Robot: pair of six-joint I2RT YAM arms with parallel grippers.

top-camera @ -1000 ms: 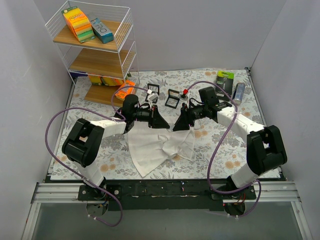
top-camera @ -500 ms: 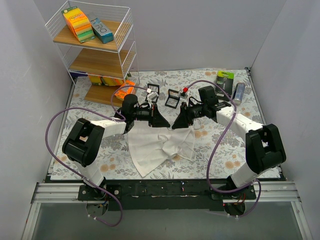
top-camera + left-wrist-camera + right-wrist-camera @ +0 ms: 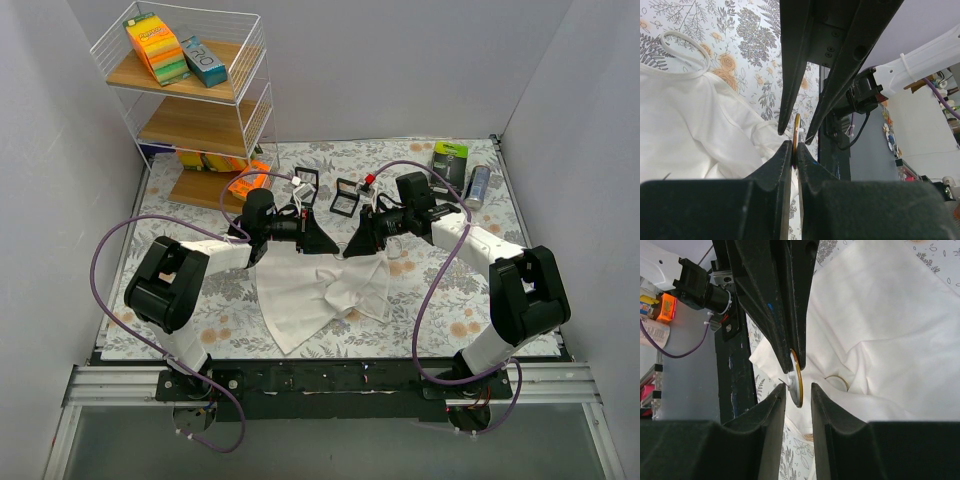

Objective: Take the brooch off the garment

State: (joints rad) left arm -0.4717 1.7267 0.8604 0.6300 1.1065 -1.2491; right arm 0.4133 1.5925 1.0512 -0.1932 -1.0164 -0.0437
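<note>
A white garment lies crumpled on the floral cloth in the middle of the table. A round, gold-rimmed brooch is held in the air above the garment, and its pin shows on its left. My left gripper is shut on the brooch's rim, with both pads against it. My right gripper faces it from the right. Its fingers stand either side of the brooch, part shut. In the top view the brooch shows between the fingertips.
A wire shelf with boxes stands at the back left. Small black cases, a green packet and a grey can lie behind the grippers. An orange pack lies by the shelf.
My right gripper has edged a little to the left, closer to the left gripper. The left arm has hardly moved.
</note>
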